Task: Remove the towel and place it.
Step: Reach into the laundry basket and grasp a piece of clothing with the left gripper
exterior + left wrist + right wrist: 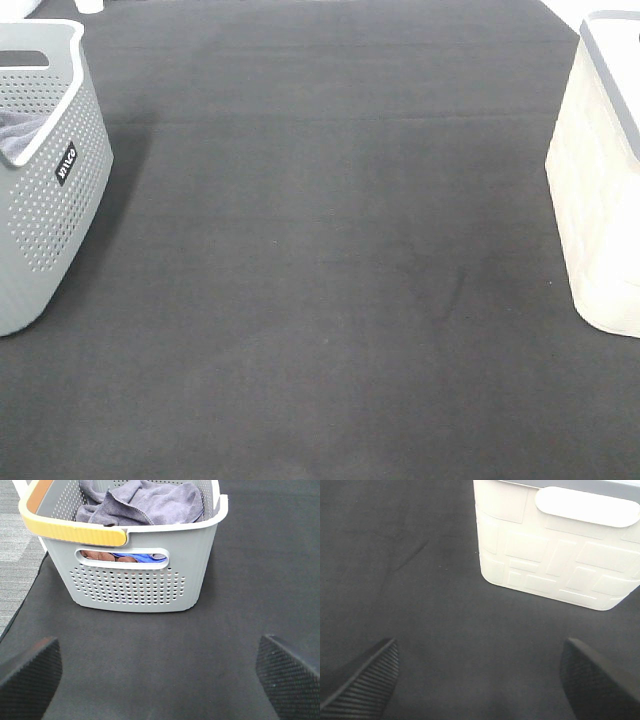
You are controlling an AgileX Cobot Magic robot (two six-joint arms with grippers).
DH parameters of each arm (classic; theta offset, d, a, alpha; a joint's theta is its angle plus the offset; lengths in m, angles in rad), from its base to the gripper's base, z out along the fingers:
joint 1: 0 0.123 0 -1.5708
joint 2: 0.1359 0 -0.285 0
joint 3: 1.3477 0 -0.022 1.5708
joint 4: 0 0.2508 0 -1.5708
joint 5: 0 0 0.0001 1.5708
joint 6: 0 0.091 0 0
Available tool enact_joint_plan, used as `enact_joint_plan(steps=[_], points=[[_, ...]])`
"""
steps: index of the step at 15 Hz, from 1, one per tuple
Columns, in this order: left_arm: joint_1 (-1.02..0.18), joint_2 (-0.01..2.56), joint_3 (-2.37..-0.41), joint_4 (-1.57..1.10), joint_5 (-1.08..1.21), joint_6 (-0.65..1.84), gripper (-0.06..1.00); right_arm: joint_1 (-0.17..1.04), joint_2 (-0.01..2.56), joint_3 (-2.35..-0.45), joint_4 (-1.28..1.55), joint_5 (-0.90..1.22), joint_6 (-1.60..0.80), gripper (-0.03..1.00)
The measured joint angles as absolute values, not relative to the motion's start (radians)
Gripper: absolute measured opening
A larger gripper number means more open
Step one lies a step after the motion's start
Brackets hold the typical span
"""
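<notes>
a grey perforated basket (50, 170) stands at the left edge of the dark worktop (320, 280), and a white basket (600, 200) with a raised block pattern stands at the right edge, well apart from it. the towel (150, 502) lies inside the grey basket, on top of what else is in there, reaching up near the white rim. it is bunched into a soft heap of folds, so no clear long axis or pointing direction can be told. the heap spreads across the basket from one side wall toward the other, and one stitched hem runs slanting over its top. in the high view only a sliver of it shows at the far left. through the basket's handle slot a brighter blue cloth (145, 557) and something brown (105, 556) show beneath it. a yellow handle (75, 530) rests along the rim.

the left gripper (160, 675) hovers over bare worktop just in front of the grey basket, jaws spread wide and holding nothing. the right gripper (480, 680) hangs near the white basket, jaws likewise wide and empty.
</notes>
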State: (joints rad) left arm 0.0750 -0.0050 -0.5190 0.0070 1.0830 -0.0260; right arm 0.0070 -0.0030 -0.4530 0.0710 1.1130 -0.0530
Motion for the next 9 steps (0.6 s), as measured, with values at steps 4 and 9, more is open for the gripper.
enact_joint_plan(steps=[4,9], points=[[0.075,-0.005,-0.519,0.007,1.083,-0.026,0.99,0.007,-0.003,-0.453,0.071,1.113,-0.053,0.80],[0.075,-0.005,-0.519,0.007,1.083,-0.026,0.99,0.007,-0.003,-0.453,0.071,1.113,-0.053,0.80]])
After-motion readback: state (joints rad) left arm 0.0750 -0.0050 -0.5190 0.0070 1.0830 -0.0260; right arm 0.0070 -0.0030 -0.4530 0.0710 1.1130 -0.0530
